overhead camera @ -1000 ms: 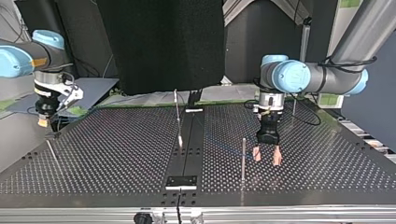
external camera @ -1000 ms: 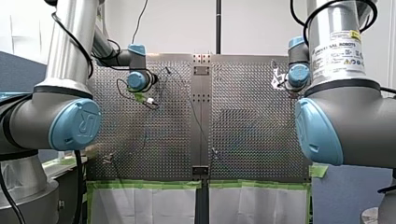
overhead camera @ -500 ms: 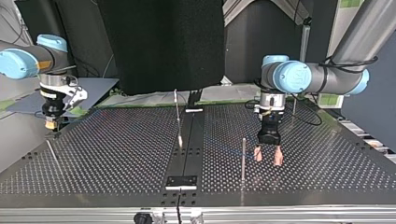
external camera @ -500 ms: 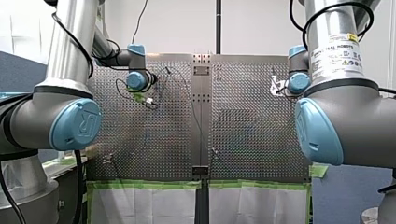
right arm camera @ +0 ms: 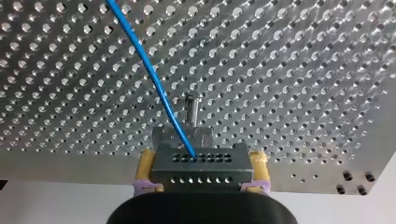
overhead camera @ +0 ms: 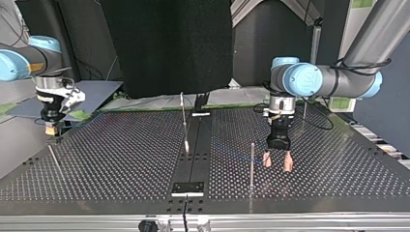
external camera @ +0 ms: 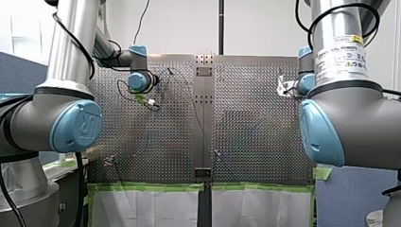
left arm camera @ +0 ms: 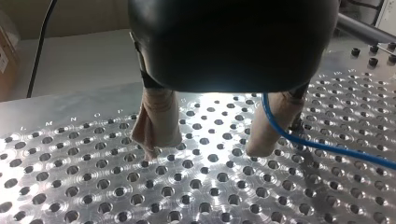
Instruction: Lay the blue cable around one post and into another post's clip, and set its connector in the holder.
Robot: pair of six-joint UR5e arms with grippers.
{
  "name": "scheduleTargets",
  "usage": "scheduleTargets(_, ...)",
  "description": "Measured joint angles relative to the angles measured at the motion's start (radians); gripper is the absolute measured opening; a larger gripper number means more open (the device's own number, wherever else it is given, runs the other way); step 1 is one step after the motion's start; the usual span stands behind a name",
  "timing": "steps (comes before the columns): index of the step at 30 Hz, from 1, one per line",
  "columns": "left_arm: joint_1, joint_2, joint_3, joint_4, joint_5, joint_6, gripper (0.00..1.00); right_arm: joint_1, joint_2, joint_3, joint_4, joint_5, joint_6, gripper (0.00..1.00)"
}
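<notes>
In the right wrist view my right gripper, with yellow pads, is shut on a grey perforated connector. The blue cable runs from the connector away across the perforated plate. A short metal post stands just ahead of the connector. In the top view this gripper hangs at the table's far left corner. My left gripper stands open, its beige pads just above the plate, beside a slim post. In the left wrist view the blue cable passes one of its fingers; nothing sits between them.
A tall post rises near the table's middle strip, with a small dark plate at the strip's near end. A thin post stands at the top view's left. The perforated table spreads wide around both grippers.
My right arm shifted a little at the top view's left edge, first inward, then back, keeping the connector. My left gripper kept its height and stays open.
</notes>
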Motion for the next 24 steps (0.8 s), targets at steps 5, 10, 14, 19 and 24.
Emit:
scheduleTargets(5,0.0,0.0,0.0,0.001,0.0,0.0,1.0,-0.028,0.0,0.004,0.016,-0.042,0.007,0.07)
scheduleTargets(10,0.002,0.0,0.0,0.002,0.0,0.0,1.0,-0.07,0.001,0.007,0.02,-0.085,0.013,0.07)
scheduleTargets(14,0.003,0.0,0.0,0.003,0.0,0.0,1.0,-0.104,0.003,0.008,0.013,-0.121,0.016,0.07)
scheduleTargets(19,0.004,0.0,0.0,0.003,0.0,0.001,1.0,-0.118,0.004,0.008,0.003,-0.163,0.021,0.07)
scheduleTargets(24,0.004,0.0,0.0,0.003,0.0,0.001,1.0,-0.113,0.005,0.009,-0.006,-0.202,0.018,0.07)
